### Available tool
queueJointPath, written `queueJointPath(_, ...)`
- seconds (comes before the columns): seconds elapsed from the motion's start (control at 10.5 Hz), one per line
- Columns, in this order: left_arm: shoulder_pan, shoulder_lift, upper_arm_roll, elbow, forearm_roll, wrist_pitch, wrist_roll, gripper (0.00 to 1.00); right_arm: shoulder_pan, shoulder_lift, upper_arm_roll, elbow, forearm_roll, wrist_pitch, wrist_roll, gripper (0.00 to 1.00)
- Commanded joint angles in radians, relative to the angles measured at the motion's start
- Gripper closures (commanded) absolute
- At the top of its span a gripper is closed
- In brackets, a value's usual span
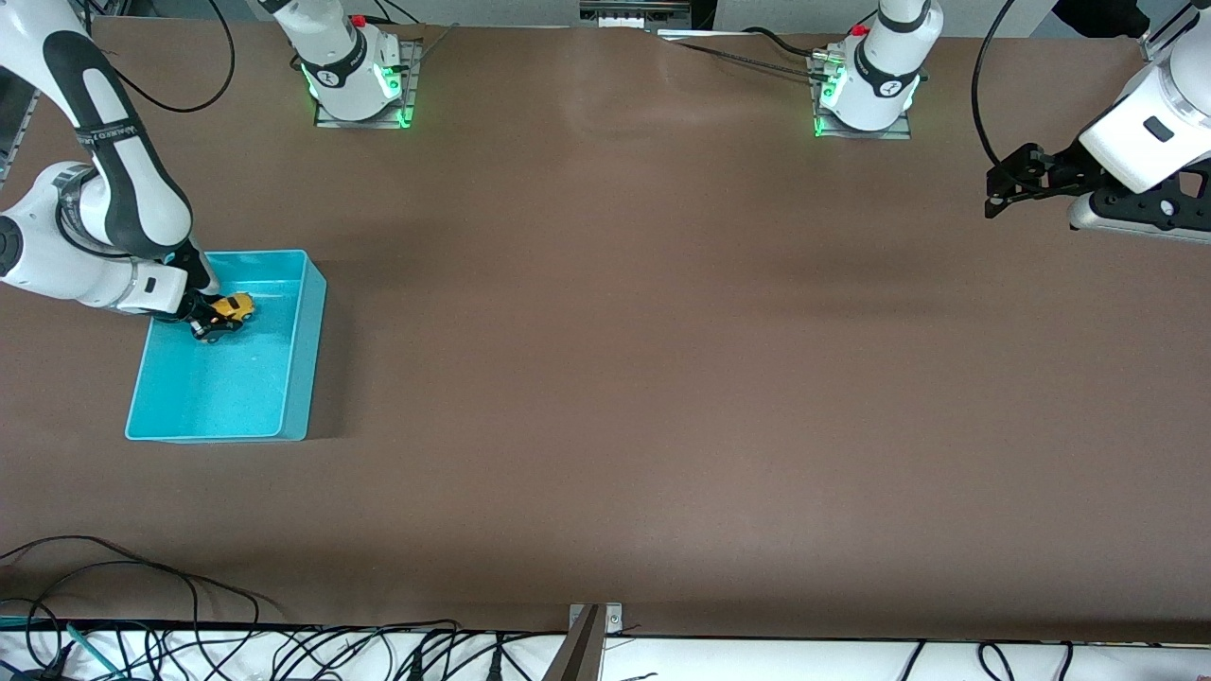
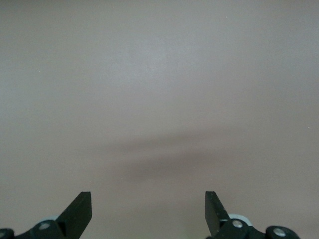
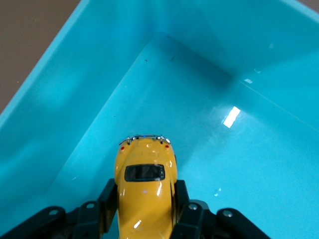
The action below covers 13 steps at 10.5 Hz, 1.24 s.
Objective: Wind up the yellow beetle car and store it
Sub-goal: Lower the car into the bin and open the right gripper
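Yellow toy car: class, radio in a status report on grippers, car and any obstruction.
Right gripper shut on the car, inside the turquoise bin. Left gripper open, waiting over bare table at its own end. Nothing in the way.

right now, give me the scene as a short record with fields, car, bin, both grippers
car: yellow beetle car, held above the bin floor
bin: turquoise bin, on the table toward the right arm's end
right gripper: right gripper shut on the car's sides, inside the bin
left gripper: left gripper open, holds nothing, waits over bare table at the left arm's end
stage: car not yet released
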Motion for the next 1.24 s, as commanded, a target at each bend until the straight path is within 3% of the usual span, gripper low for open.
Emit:
queueJointPath(0.0, -0.009, 0.016, 0.008, 0.034, -0.014, -0.023, -0.011, 0.00, -0.036, 0.018, 0.022, 0.001, -0.023, 0.008, -0.020, 1.00)
queueJointPath(0.1, -0.009, 0.014, 0.008, 0.034, -0.014, -0.025, -0.011, 0.00, -0.045, 0.026, 0.022, 0.000, -0.023, 0.007, -0.019, 1.00)
queueJointPath(0.29, -0.009, 0.014, 0.008, 0.034, -0.014, -0.025, -0.011, 0.00, -0.062, 0.025, 0.022, -0.026, -0.022, 0.005, -0.017, 0.81)
queueJointPath(0.38, -0.009, 0.014, 0.008, 0.034, -0.014, -0.025, -0.011, 0.00, -0.067, 0.025, 0.023, -0.031, -0.020, -0.001, -0.015, 0.50)
queueJointPath(0.48, -0.009, 0.014, 0.008, 0.034, -0.014, -0.025, -0.012, 0.00, -0.068, 0.025, 0.022, -0.031, -0.017, -0.008, -0.009, 0.01)
queueJointPath(0.86, -0.009, 0.016, 0.008, 0.034, -0.014, -0.025, -0.011, 0.00, -0.067, 0.009, 0.023, -0.014, -0.010, -0.011, 0.003, 0.00)
queueJointPath(1.14, -0.009, 0.016, 0.008, 0.034, -0.014, -0.025, -0.011, 0.00, -0.064, -0.034, 0.052, 0.053, -0.007, -0.108, 0.092, 0.00)
